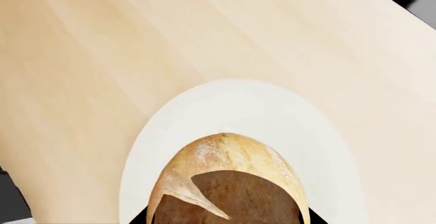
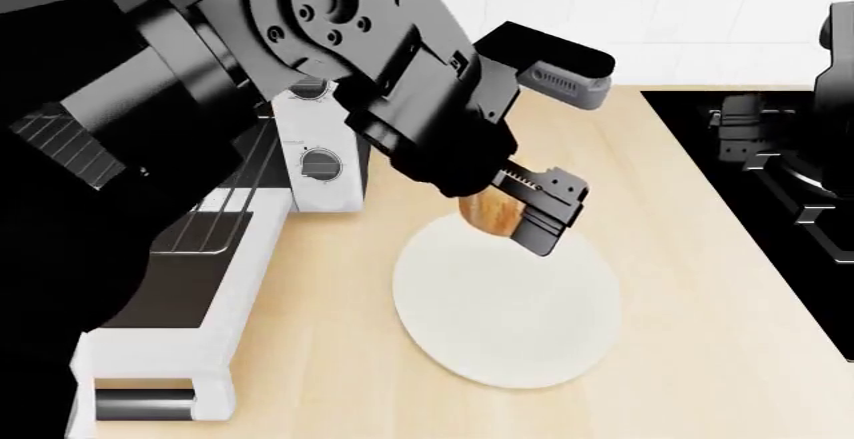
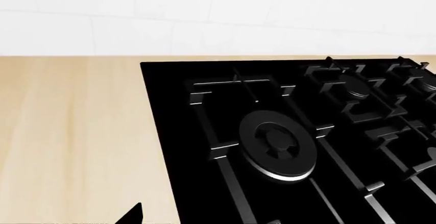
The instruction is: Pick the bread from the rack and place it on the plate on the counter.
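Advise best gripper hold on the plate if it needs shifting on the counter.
Take the plate by its bare near rim, coming in low from the side: it lies flat and thin on the counter. The left gripper, holding the bread, hangs over the far edge.

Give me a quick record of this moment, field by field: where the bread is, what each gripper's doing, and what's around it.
bread: held in the left gripper, over the far edge of the plate
plate: on the counter, nothing lying on it
toaster oven: beside the plate, door open
stove top: black, on the other side of the counter
right gripper: over the stove top
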Motion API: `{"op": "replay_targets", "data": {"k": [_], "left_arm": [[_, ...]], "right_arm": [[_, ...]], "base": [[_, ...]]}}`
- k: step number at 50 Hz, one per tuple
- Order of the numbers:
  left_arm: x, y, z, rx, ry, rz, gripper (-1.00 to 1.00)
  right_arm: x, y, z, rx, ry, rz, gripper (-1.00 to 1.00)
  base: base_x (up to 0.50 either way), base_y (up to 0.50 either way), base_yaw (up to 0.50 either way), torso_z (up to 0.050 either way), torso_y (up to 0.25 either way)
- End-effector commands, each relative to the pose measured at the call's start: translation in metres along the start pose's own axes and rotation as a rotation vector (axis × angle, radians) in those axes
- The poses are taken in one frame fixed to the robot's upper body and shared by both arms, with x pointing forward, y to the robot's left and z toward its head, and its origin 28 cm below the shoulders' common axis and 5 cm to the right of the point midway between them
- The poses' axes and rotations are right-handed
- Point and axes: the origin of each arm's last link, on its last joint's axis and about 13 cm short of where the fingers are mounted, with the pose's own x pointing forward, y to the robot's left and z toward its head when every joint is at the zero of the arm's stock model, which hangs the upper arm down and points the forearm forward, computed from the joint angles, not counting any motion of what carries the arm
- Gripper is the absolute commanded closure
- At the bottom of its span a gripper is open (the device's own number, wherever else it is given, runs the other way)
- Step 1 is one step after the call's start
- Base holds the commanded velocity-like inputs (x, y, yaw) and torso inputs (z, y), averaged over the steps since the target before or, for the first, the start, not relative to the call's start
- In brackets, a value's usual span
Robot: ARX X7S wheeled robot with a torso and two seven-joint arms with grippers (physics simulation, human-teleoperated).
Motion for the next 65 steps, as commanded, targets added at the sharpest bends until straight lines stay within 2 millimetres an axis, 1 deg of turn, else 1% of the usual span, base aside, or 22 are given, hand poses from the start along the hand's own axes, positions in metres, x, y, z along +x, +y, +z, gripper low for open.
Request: {"op": "replay_targets", "data": {"k": [1,2,8,14,18,24,37,48,52,65], "left_arm": [[0.003,0.005,0.001,-0.039,0.008,-0.018,1.00],[-0.001,0.002,0.002,-0.047,0.013,-0.020,1.00],[-0.021,-0.003,0.009,-0.040,-0.018,-0.009,1.00],[-0.032,-0.004,0.011,-0.043,-0.033,-0.012,1.00],[-0.046,-0.007,0.014,-0.053,-0.049,0.001,1.00],[-0.041,-0.004,0.012,-0.073,-0.029,0.008,1.00],[-0.026,-0.004,0.008,-0.118,0.033,-0.068,1.00],[-0.015,-0.002,0.005,-0.109,0.046,-0.058,1.00],[-0.013,0.001,0.006,-0.098,0.037,-0.012,1.00],[-0.010,-0.001,0.002,-0.115,0.070,-0.046,1.00]], "right_arm": [[0.002,0.000,-0.003,0.003,0.005,0.000,-1.00],[0.003,-0.002,-0.005,0.005,0.010,-0.009,-1.00],[0.004,0.000,-0.005,0.001,0.011,-0.007,-1.00],[0.003,0.001,-0.004,-0.004,0.010,-0.009,-1.00],[0.004,0.001,-0.005,-0.005,0.012,-0.008,-1.00],[0.002,0.001,-0.004,-0.004,0.009,-0.007,-1.00],[0.006,0.002,-0.008,-0.012,0.018,-0.012,-1.00],[0.008,0.003,-0.011,-0.013,0.022,-0.009,-1.00],[0.009,0.003,-0.011,-0.011,0.023,-0.010,-1.00],[0.009,0.002,-0.011,-0.008,0.023,-0.010,-1.00]], "base": [[0.00,0.00,0.00,0.000,0.000],[0.00,0.00,0.00,0.000,0.000],[0.00,0.00,0.00,0.000,0.000],[0.00,0.00,0.00,0.000,0.000],[0.00,0.00,0.00,0.000,0.003],[0.00,0.00,0.00,0.000,0.000],[0.00,0.00,0.00,0.000,0.000],[0.00,0.00,0.00,0.000,0.000],[0.00,0.00,0.00,0.000,0.000],[0.00,0.00,0.00,0.000,0.000]]}}
